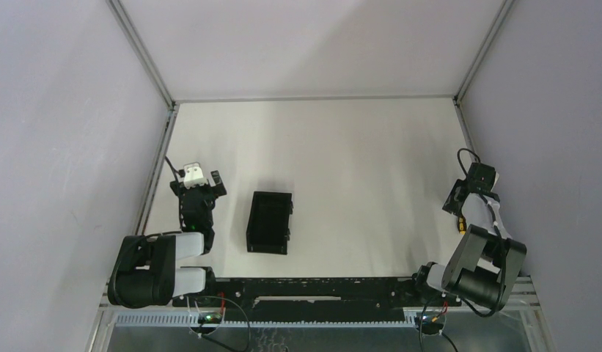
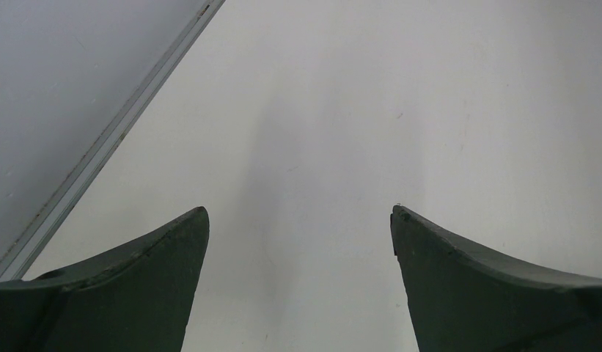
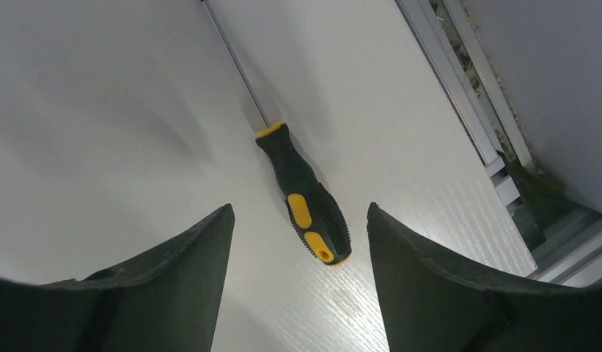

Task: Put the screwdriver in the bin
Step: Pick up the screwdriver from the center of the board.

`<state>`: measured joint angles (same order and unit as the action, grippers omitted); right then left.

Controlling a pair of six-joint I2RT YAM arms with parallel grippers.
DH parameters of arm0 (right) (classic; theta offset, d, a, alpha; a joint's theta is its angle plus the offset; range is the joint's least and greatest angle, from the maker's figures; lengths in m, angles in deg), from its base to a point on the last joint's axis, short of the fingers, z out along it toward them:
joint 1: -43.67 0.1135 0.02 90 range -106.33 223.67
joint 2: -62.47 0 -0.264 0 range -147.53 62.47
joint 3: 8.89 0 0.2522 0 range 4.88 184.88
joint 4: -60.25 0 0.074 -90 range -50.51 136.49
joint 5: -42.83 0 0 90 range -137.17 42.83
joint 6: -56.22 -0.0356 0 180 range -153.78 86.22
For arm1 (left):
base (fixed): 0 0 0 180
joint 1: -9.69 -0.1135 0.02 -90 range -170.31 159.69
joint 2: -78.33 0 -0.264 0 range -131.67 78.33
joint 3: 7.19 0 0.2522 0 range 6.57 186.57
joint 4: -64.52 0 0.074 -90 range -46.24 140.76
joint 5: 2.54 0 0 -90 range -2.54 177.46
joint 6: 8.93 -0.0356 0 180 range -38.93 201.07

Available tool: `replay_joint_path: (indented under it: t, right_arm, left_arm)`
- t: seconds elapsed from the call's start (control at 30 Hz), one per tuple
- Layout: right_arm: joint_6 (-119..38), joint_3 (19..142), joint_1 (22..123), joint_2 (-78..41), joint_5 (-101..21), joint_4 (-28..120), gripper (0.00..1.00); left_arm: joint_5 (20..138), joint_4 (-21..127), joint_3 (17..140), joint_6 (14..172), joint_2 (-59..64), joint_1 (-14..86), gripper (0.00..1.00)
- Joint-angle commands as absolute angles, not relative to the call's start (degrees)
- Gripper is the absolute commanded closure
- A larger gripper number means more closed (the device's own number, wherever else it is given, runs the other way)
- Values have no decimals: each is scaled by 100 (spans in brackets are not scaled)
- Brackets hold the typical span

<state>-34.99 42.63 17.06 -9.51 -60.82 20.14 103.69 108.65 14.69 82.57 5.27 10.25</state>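
Right gripper [image 3: 299, 208]: way off to the right of the bin, low over the table, jaws apart with a finger on each side of the screwdriver's handle. Not touching it as far as I can see.
Screwdriver [image 3: 290, 172]: lying flat on the table [image 1: 356, 147], well apart from the bin, over by the right-hand edge. The fat end of the handle is between the jaws and the thin shaft points away from the wrist. It sits a bit skewed in the gap, with the butt closer to one finger than the other.
Bin [image 1: 267, 246]: open top, nothing in it that I can make out, and nothing in the way between it and the screwdriver.
Left gripper [image 2: 299, 210]: just left of the bin, jaws wide apart, holding nothing, only bare table under it.
Step in hand: looks to me like the grab on the handle, so the job's barely started.
How to do it well: I'd twist the wrist a touch so the fingers square up across the handle, drop low enough to catch the thick rubbery part, then squeeze.
Watch out: pinching only the rounded butt could squirt it out sideways, and a skewed grip may let it swing on the way over.
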Motion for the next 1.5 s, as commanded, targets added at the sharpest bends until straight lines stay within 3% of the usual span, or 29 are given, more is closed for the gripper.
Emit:
replay_joint_path:
  t: [0.0,0.37,0.6,0.87,0.97,1.13,1.47]
  right_arm:
    - [-3509,4702,1622,-1289,-6071,2189,27]
    - [-3475,5057,1528,-2048,-5861,1972,45]
    - [-3433,5219,1468,-2400,-5773,1851,61]
    - [-3396,5442,1440,-2885,-5631,1678,71]
    - [-3396,5522,1436,-3029,-5561,1627,79]
    - [-3396,5500,1433,-2902,-5520,1629,93]
    - [-3566,5564,1449,-2147,-5313,1587,100]
  left_arm:
    - [10361,11097,1764,8179,635,987,2]
    - [10356,11098,1756,8182,636,987,2]
    - [10355,11093,1764,8181,634,987,2]
    - [10360,11098,1759,8179,635,987,2]
    - [10360,11100,1756,8181,634,987,2]
    - [10357,11099,1757,8181,633,987,2]
    - [10357,11101,1764,8178,637,987,2]
